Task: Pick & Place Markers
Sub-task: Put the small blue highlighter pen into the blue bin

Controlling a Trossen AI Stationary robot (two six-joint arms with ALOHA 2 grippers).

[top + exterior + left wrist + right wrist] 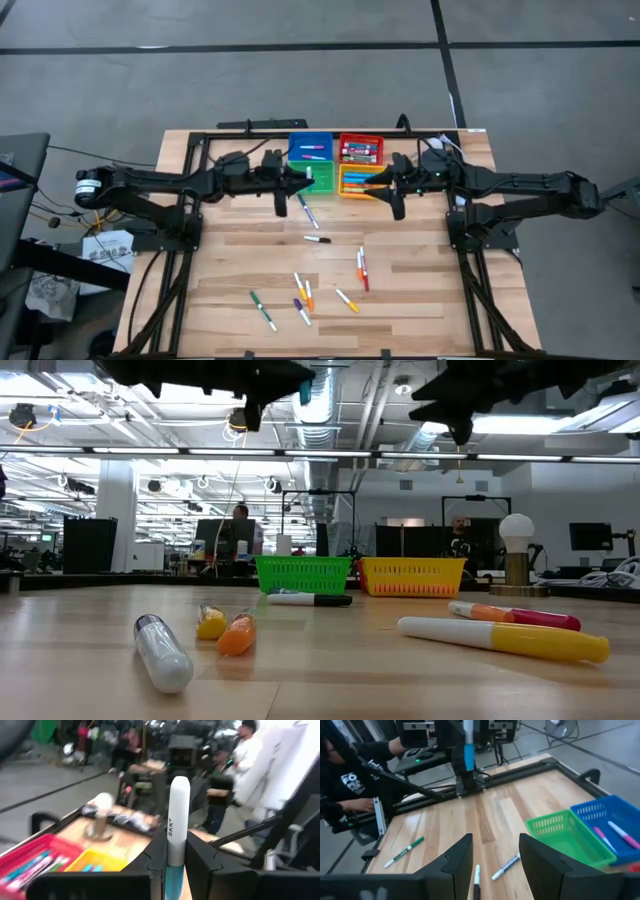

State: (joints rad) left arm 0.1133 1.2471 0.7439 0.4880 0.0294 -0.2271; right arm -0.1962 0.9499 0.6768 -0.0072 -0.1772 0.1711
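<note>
My left gripper (303,181) hangs above the table beside the green bin (322,178) and is shut on a marker (178,815) with a white barrel and a blue end. My right gripper (384,192) hovers open over the yellow bin (352,183), with nothing between its fingers (459,862). The right wrist view shows the left arm's marker (468,751) far off. Several more markers lie flat on the wooden table: a black-capped one (317,239), a blue one (308,212), a red and orange pair (362,268), and a cluster (303,295) near the front. My left gripper pinches the marker between its two fingers (157,852), on the barrel where the white meets the blue part (176,862). The white end (179,787) stands out past the fingers. The marker is lifted clear of the table and the bins.
A blue bin (310,150) and a red bin (360,149), both holding markers, stand behind the green and yellow ones at the table's far edge. A black frame (190,200) runs along the table's sides. People show in the room beyond (350,785).
</note>
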